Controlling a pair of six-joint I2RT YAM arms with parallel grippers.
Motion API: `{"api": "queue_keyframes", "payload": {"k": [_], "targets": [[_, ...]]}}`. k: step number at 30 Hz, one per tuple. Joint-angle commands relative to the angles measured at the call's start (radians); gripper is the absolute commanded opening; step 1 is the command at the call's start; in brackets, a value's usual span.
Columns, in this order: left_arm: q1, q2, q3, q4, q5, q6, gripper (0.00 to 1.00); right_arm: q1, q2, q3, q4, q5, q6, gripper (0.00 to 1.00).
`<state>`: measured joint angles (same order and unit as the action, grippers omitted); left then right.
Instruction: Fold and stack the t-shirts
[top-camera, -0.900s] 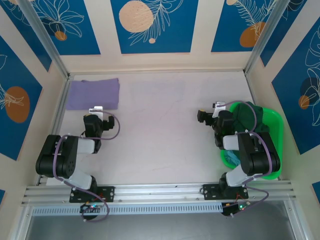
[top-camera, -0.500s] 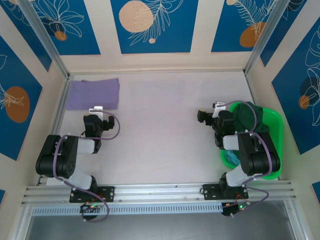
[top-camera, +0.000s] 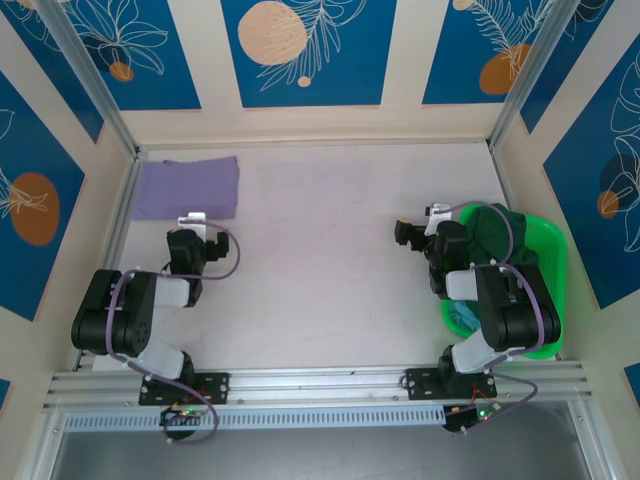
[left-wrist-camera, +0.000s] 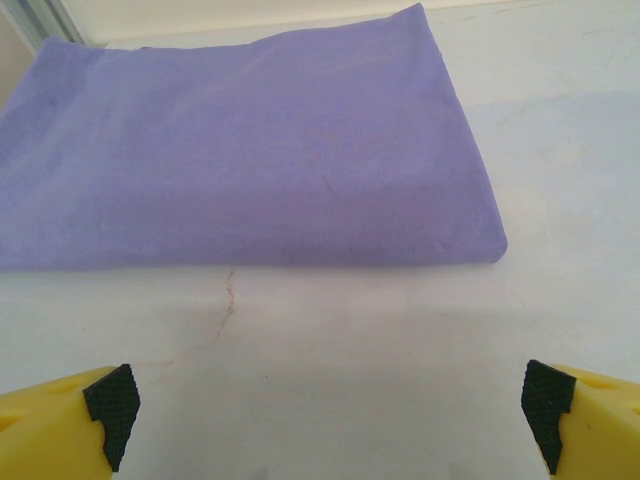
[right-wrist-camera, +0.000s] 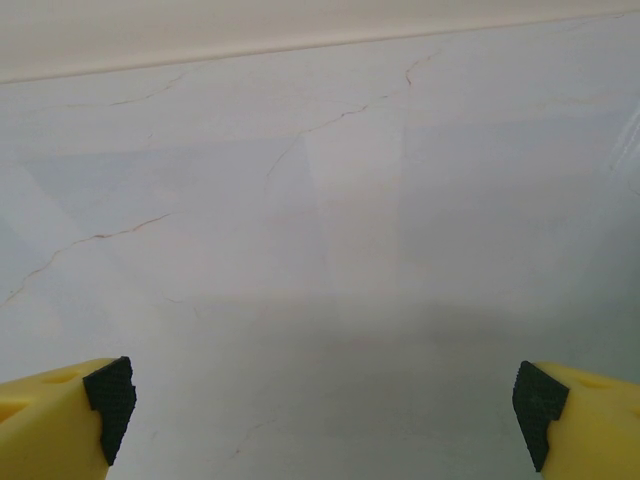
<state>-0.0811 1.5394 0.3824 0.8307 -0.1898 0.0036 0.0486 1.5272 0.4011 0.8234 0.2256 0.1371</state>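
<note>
far left, lavender t-shirt (left-wrist-camera: 240, 150) folded flat, smooth

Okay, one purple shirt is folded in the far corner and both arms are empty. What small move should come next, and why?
Probably swing the right end effector toward the basket to reach the dark green shirt. It is open, empty and over bare table, the purple shirt already lies folded, and the unfolded shirts sit in the basket beside that arm.
</note>
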Motion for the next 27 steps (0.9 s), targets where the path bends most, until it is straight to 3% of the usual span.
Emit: {"api": "queue_keyframes", "payload": {"k": [1, 4, 5, 7, 11, 14, 17, 21, 25, 27], "targets": [[-0.002, -0.017, -0.002, 0.034, 0.01, 0.01, 1.0, 0.002, -0.006, -0.015, 0.05, 0.095, -0.01, 0.99], [-0.001, -0.116, 0.003, -0.056, -0.028, -0.006, 1.0, 0.024, -0.043, -0.019, 0.035, 0.099, -0.034, 0.99], [-0.001, -0.156, 0.012, -0.104, -0.035, -0.007, 1.0, 0.037, -0.075, -0.005, -0.015, 0.154, -0.034, 0.99], [-0.002, -0.23, 0.029, -0.187, -0.039, -0.007, 1.0, 0.071, -0.176, 0.052, -0.19, 0.21, -0.054, 0.99], [-0.013, -0.396, 0.078, -0.283, -0.023, -0.063, 1.0, 0.158, -0.408, 0.046, -0.289, 0.212, -0.118, 0.99], [-0.016, -0.494, 0.155, -0.341, 0.039, -0.139, 1.0, 0.165, -0.604, 0.091, -0.542, 0.221, 0.047, 0.99], [-0.013, -0.576, 0.271, -0.495, -0.024, -0.359, 1.0, 0.117, -0.747, 0.147, -0.811, 0.188, 0.251, 0.99], [-0.01, -0.658, 0.393, -0.686, -0.049, -0.548, 1.0, 0.049, -0.875, 0.139, -1.004, 0.207, 0.472, 0.99], [-0.012, -0.703, 0.447, -0.806, 0.019, -0.634, 1.0, -0.02, -0.907, 0.177, -1.121, 0.179, 0.574, 0.99], [-0.015, -0.703, 0.422, -0.774, 0.148, -0.647, 1.0, -0.047, -0.843, 0.268, -1.236, 0.219, 0.585, 0.99]]}}
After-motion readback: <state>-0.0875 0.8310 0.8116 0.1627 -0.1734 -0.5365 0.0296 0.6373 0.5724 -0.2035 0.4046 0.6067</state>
